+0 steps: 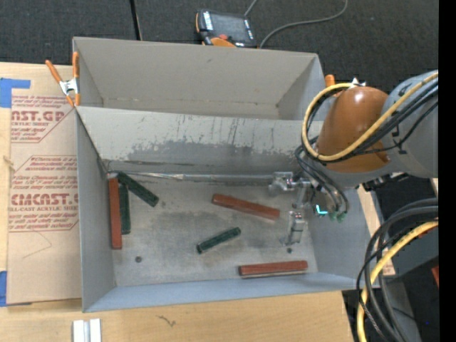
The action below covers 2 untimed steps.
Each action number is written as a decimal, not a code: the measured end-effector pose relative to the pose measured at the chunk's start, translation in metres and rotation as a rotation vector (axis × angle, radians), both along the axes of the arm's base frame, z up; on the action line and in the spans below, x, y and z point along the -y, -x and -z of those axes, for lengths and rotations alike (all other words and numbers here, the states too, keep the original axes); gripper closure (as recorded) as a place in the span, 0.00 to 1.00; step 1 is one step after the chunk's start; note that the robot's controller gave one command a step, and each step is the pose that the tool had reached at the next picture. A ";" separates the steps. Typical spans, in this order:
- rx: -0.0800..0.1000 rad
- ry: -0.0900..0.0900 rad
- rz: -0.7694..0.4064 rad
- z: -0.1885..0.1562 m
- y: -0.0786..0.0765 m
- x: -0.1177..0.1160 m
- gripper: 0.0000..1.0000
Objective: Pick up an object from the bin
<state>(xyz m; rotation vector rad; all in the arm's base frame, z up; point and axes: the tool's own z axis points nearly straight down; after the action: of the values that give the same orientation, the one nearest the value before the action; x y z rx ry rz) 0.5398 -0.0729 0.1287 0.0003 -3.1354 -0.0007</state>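
Nearest the lens stands the arm's orange cover, ringed with yellow cables, high above the grey bin; under it the pincer hangs low over the bin floor; whether it is open or closed I cannot tell from this angle, and nothing shows gripped in it.

Closest to the pincer lies the near red-brown bar; it sits just beside the pincer's tip, on the side toward the bin's near wall, parted from it by a narrow strip of bare floor; its long axis runs along that wall, and the tip stands opposite the bar's arm-side half, not its middle.

On the pincer's other side, away from the arm, lies a slanted red-brown bar; its nearer end comes close beside the pincer's upper body, not touching so far as I can see; a dark green stick lies farther out the same way, well apart; a trio of sticks, one red-brown and two dark green, lies by the wall farthest from the pincer.

I judge the near bar the likeliest pick; the move would turn on a short shift toward the near wall and along the bar toward its middle, with the jaws set across its narrow width; the wall close behind leaves little room, so a jaw may land on the bar itself.
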 end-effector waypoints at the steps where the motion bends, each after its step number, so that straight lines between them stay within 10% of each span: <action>1: 0.009 0.001 0.033 0.063 -0.055 0.023 0.00; 2: 0.010 0.001 0.033 0.058 -0.054 0.022 1.00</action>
<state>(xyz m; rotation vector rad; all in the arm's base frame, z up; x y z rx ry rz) 0.5936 -0.0949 0.0703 -0.0510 -3.1446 0.0009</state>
